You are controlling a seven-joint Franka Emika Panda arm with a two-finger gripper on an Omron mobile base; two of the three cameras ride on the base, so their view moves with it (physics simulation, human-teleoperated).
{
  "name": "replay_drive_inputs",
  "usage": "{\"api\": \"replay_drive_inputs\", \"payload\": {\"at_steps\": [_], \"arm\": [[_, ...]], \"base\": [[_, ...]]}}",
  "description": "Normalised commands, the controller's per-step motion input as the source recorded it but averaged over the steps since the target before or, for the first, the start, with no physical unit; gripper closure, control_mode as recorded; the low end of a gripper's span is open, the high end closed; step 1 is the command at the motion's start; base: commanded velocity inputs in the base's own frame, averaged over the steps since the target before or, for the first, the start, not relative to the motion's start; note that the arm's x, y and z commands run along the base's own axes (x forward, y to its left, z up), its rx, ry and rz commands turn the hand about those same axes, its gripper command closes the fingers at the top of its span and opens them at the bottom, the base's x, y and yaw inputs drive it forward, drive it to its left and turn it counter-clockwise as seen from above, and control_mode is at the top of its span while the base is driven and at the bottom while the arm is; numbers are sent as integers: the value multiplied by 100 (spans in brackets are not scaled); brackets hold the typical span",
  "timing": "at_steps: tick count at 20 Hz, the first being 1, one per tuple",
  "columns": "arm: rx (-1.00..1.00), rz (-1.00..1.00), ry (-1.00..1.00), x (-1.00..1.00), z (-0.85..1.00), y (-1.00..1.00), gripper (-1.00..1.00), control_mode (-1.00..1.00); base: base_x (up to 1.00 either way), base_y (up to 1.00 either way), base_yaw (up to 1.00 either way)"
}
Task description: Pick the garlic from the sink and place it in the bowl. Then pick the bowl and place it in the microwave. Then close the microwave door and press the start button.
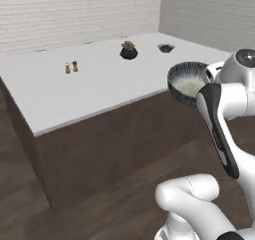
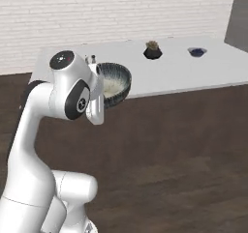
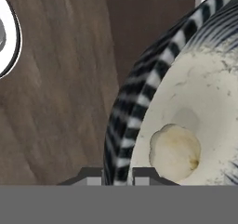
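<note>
My gripper (image 3: pixel 118 175) is shut on the rim of the bowl (image 3: pixel 139 102), one finger tip on each side of the speckled dark edge. The garlic (image 3: pixel 174 151), a pale cream bulb, lies inside on the whitish bottom. In the left base view the bowl (image 1: pixel 187 83) hangs in the air in front of the counter's near edge, tipped so its inside faces the camera, with the white hand just right of it. The right base view has the bowl (image 2: pixel 115 84) beside the wrist, at counter height.
A long white counter (image 1: pixel 99 89) on a dark wood base stands ahead. On it are a small dark pot with a plant (image 1: pixel 128 50), a small dark blue dish (image 1: pixel 166 48) and two little shakers (image 1: pixel 71 67). Dark wood floor lies around the base.
</note>
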Motion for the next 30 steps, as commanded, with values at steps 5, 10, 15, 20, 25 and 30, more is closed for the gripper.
{"api": "replay_drive_inputs", "payload": {"at_steps": [5, 10, 15, 20, 25, 30], "arm": [[0, 0, 0, 0, 0, 0, 100, 100], [0, 0, 0, 0, 0, 0, 100, 100], [0, 0, 0, 0, 0, 0, 100, 100], [0, 0, 0, 0, 0, 0, 100, 100], [0, 0, 0, 0, 0, 0, 100, 100], [0, 0, 0, 0, 0, 0, 100, 100]], "base": [[0, 0, -91], [0, 0, -84], [16, 13, -80], [94, 70, -49], [100, 67, -44], [100, 59, -50]]}}
